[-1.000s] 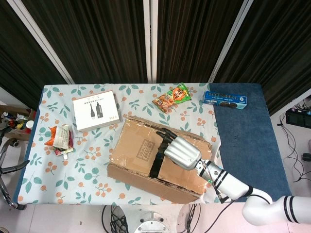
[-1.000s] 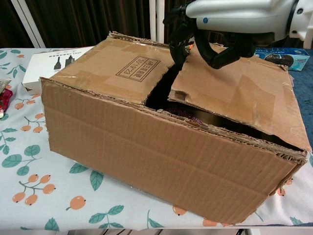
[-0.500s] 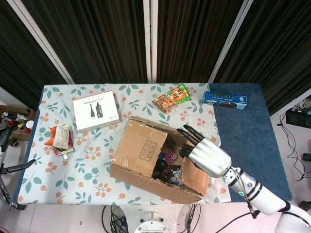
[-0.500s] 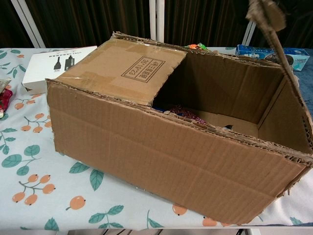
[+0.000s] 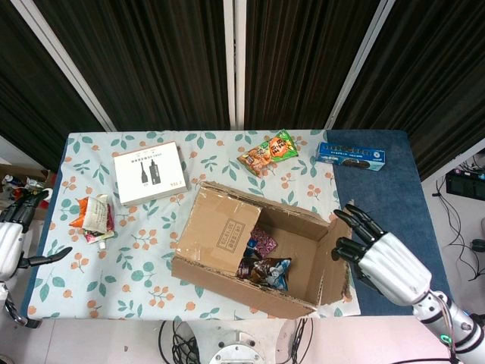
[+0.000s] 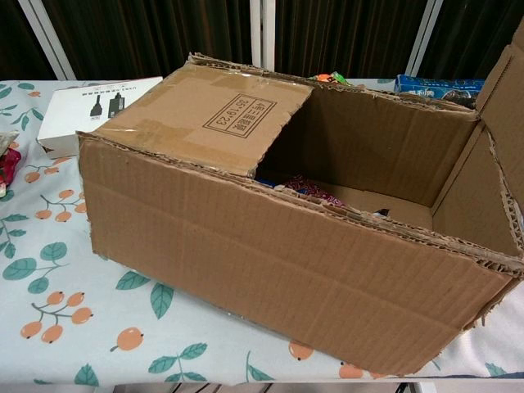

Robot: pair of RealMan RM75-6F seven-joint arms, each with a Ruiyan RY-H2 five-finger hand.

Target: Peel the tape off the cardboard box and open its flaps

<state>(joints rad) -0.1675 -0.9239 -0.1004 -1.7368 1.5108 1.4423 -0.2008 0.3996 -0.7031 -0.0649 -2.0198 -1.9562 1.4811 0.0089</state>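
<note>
**Inspector:** State of the cardboard box point(image 5: 250, 254)?

**Assistant:** It sits near the front middle of the desk point(image 5: 144, 262), on the leaf-print cloth. The right flap point(image 5: 333, 265) is swung up and outward. The left flap point(image 5: 220, 227) lies flat over its half of the opening. Snack packets point(image 5: 261, 262) show inside the open half.

**Inspector:** Hands?

**Assistant:** The right hand point(image 5: 379, 254) is just beside the raised flap, fingers spread, holding nothing that I can see. Whether a fingertip touches the cardboard, I cannot tell. The left hand point(image 5: 15, 235) is at the far left edge of the head view, well apart from the box, partly cut off; its fingers look loosely apart and empty.

**Inspector:** Step in hand?

**Assistant:** In my judgement, flap opening, half done. No dark tape strip shows along the seam; only pale tape remains on the left flap's face. The next move calls for a hand to reach the left flap's free edge over the opening and fold it outward, while the box is kept from sliding on the cloth.

**Inspector:** Anything not verifiable?

**Assistant:** The chest view shows neither hand, and cuts the right flap at the frame edge. The end flaps cannot be made out. Where any peeled tape went is not visible. The box's far wall hides part of the orange snack bag point(image 5: 267, 153) in the chest view.
</note>
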